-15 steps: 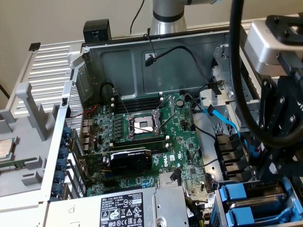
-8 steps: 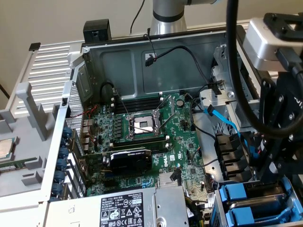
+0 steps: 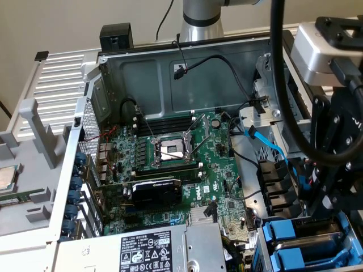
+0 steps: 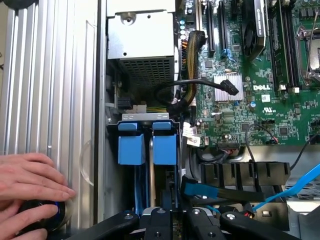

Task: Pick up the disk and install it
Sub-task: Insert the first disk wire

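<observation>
Two blue-fronted drive carriers stand side by side in the drive bay [image 4: 145,118] at the case's corner next to the power supply. The disk [image 4: 165,149] is the carrier in line with my gripper [image 4: 170,201]; its blue front faces the power supply. The other carrier [image 4: 131,148] sits right beside it. My black fingers stand close together over the disk's rear end, open around its edge. In the exterior view my gripper [image 3: 336,211] hangs low over the bay at the exterior view's right, just past the blue fronts of the disk [image 3: 285,231] and its neighbour [image 3: 292,259].
The power supply [image 4: 142,55] lies just beyond the bay and the motherboard [image 3: 176,164] fills the case floor. Black cables [image 4: 200,85] and a blue data cable [image 3: 272,148] run close to the bay. A person's hand [image 4: 27,180] rests on a black knob outside the case wall.
</observation>
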